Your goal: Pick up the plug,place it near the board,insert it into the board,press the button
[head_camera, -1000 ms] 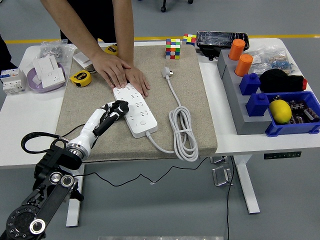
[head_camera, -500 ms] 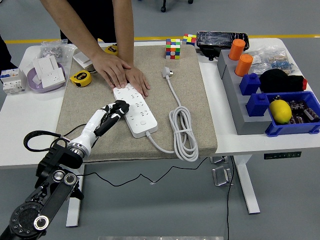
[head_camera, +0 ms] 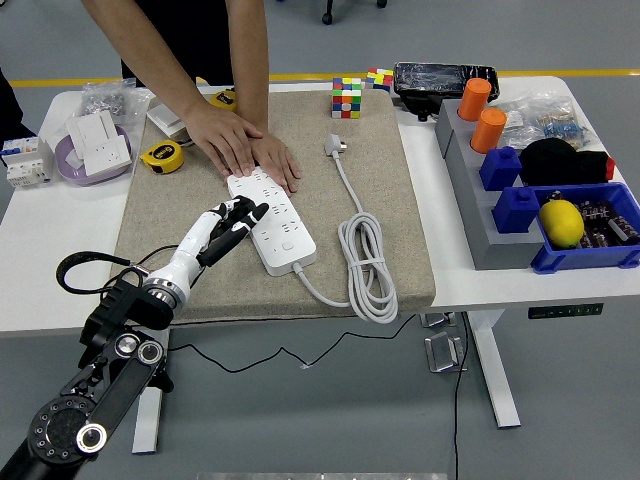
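Plug (head_camera: 332,147) at mat's 1 o'clock: light, rigid, trailing stiff cable; grip body, not prongs. Left hand (head_camera: 232,222) released, empty, by power strip (head_camera: 273,220).

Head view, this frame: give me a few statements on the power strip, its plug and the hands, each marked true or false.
1. A person's hands press down on the far end of the power strip. True.
2. The plug is inserted in the power strip. False: it lies loose on the beige mat, beyond the strip's far end and to its right, on its white cable.
3. The left hand sits at the strip's left edge with nothing in its fingers. True.
4. The robot's right hand is holding the plug. False: no right hand is in view.
5. The coiled cable lies to the left of the strip. False: it lies to its right.
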Robot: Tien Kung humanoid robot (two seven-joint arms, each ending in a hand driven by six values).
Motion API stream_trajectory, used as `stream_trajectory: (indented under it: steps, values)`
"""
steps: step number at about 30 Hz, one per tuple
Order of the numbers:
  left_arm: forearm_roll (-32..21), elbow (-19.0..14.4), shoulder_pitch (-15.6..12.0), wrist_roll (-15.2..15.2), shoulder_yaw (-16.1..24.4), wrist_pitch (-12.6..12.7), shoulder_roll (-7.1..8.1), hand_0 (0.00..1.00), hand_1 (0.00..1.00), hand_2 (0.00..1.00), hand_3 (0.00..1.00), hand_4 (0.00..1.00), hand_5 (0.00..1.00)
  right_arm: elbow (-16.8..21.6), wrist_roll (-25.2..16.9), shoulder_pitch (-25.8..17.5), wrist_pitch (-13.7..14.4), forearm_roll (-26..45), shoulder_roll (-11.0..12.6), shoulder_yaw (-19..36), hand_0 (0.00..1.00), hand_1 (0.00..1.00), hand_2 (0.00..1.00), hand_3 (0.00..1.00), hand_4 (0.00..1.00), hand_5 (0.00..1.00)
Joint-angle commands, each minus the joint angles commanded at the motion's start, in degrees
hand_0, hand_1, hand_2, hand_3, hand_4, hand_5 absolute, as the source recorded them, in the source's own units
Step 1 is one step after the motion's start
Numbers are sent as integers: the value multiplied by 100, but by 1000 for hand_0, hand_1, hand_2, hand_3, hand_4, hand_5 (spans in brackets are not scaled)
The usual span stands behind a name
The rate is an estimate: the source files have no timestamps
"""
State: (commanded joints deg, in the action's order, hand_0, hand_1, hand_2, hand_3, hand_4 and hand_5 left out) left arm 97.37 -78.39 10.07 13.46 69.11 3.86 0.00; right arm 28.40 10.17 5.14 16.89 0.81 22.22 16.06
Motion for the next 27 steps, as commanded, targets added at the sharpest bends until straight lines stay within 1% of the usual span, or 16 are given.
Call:
stream_trajectory:
  steps: [9,19,24,27]
  values:
    - [138,43,132,-5,-225,-14,0,998,960,904,907,998,998,0,-8,18,1,3,2,-8,998,890,823,831,998,998]
    - [462,153,440,-53,-541,4,27,998,956,899,907,998,998,-2,-15,36,4,4,5,-25,998,890,823,831,998,998]
    - [562,290,605,-91,-658,-10,57,998,954,898,906,998,998,-1,-20,39,4,0,5,-50,998,890,823,830,998,998]
    - [587,364,643,-98,-678,-21,60,998,954,898,906,998,998,-1,-19,34,5,-1,6,-55,998,890,823,830,998,998]
